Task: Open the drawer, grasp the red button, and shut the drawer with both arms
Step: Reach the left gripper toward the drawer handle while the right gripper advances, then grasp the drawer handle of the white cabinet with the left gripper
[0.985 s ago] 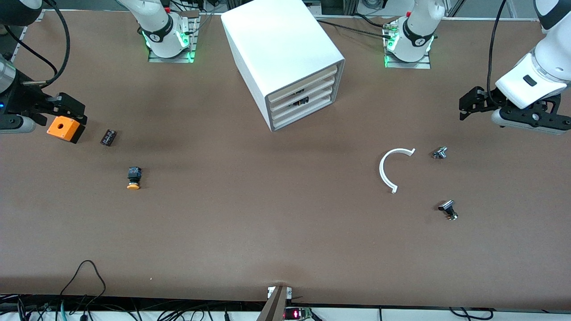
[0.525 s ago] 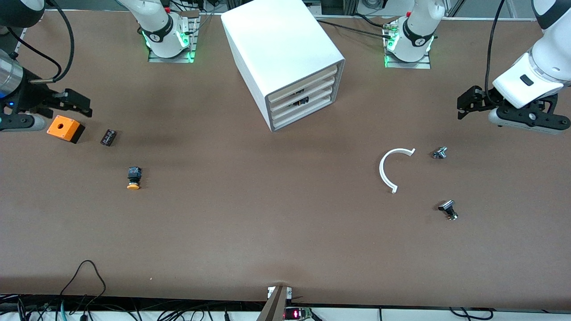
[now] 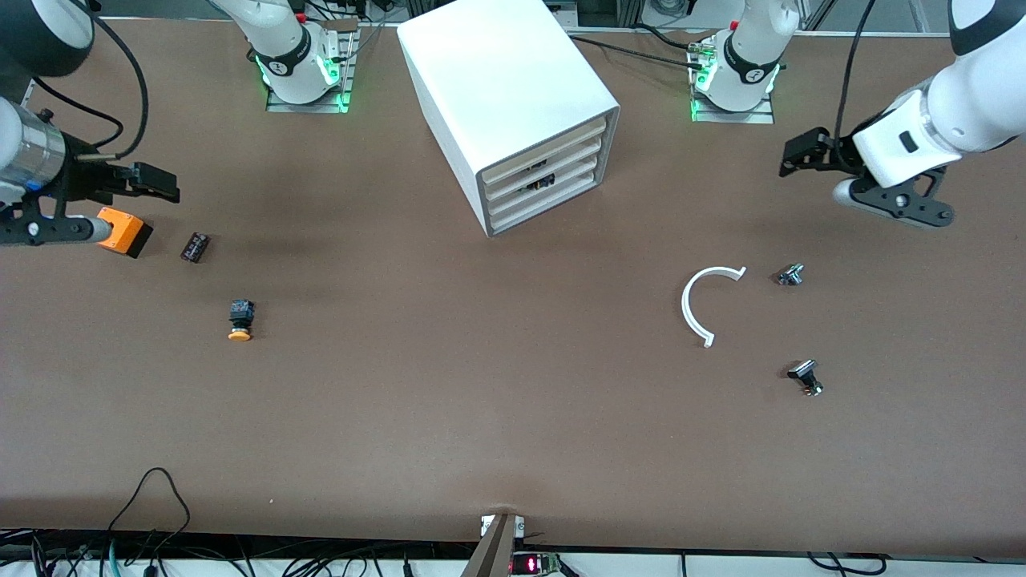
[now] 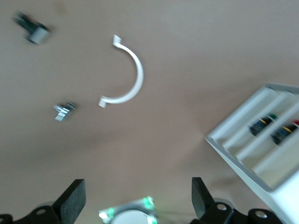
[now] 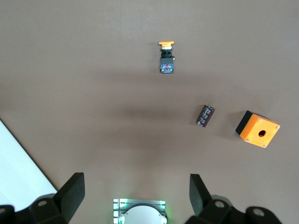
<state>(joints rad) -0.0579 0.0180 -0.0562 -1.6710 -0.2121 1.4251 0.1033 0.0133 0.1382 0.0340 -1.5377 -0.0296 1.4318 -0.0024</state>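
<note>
The white cabinet point(image 3: 513, 88) stands mid-table near the bases, its four drawers point(image 3: 545, 175) all pushed in. In the left wrist view the drawer fronts point(image 4: 261, 140) show dark parts through their gaps. One has a red spot point(image 4: 286, 132) and may be the button; I cannot tell. My left gripper point(image 3: 801, 154) hangs open and empty over the table at the left arm's end, its fingers point(image 4: 74, 200) wide apart. My right gripper point(image 3: 154, 183) hangs open and empty high over the table near the orange box, its fingers point(image 5: 71, 190) wide apart.
At the right arm's end lie an orange square box point(image 3: 122, 232) point(image 5: 258, 129), a small black part point(image 3: 195, 246) and an orange-capped button point(image 3: 239, 320) point(image 5: 166, 58). At the left arm's end lie a white arc point(image 3: 705, 303) point(image 4: 126, 74) and two small metal parts point(image 3: 790, 274) point(image 3: 805, 378).
My left gripper has swung toward the cabinet. My right gripper has shifted slightly toward the cabinet, and its arm now covers part of the orange box.
</note>
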